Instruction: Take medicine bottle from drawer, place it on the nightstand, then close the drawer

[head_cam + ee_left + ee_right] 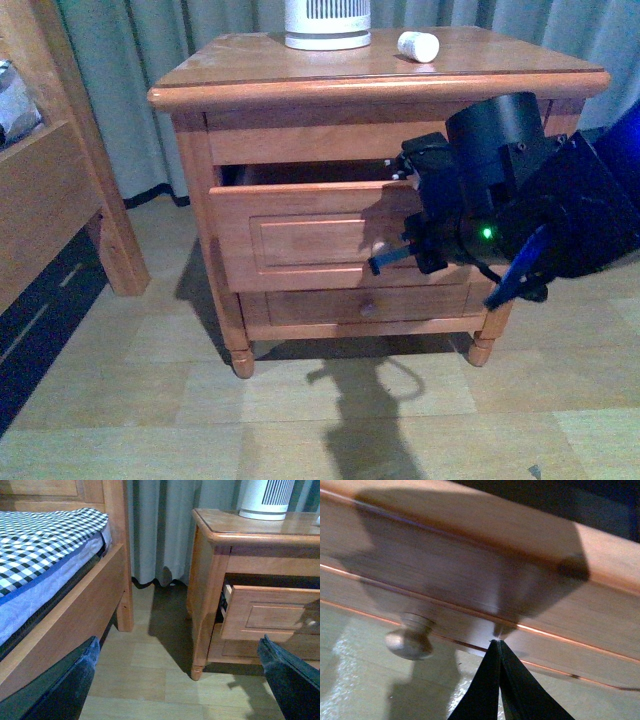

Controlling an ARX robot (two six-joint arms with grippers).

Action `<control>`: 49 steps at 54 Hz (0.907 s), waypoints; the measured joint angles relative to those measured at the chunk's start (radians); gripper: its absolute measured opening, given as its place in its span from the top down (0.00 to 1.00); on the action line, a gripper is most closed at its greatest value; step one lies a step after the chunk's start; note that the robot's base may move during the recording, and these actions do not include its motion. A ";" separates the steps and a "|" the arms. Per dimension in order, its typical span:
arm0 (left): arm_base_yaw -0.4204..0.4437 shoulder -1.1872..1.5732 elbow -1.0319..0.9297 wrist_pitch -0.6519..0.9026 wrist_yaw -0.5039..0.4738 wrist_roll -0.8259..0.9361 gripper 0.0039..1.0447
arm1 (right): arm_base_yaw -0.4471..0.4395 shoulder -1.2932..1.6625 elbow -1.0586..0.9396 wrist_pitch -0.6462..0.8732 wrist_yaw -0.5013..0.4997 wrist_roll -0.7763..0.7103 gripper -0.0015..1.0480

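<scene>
The right end effector (498, 647) has its two dark tips pressed together, with nothing between them. It sits right at the front of the drawer (310, 240), beside the round knob (410, 640). I can't tell if the tips touch the wood.

The drawer is only part way out. A dark gap shows above its front. So it looks like the closing push is the job going on now.

The medicine bottle (418, 46) is already out. It lies on its side on the worktop of the nightstand (240, 75), a little right of the middle, just beside the tall white ribbed device (327, 24). That part looks done.

The left end effector (180, 680) is spread wide and holds nothing. It hangs low, well away from the nightstand, near the bed frame (75, 615).

What is left: shut the drawer all the way.
</scene>
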 joint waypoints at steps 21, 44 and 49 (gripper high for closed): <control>0.000 0.000 0.000 0.000 0.000 0.000 0.06 | -0.069 0.092 0.217 -0.089 0.018 -0.023 0.97; 0.000 0.000 0.000 0.000 0.000 0.000 0.06 | -0.038 -0.339 -0.277 -0.032 -0.143 0.343 0.97; 0.000 0.000 0.000 0.000 0.000 0.000 0.06 | -0.098 -0.581 -0.334 -0.094 -0.184 0.426 0.97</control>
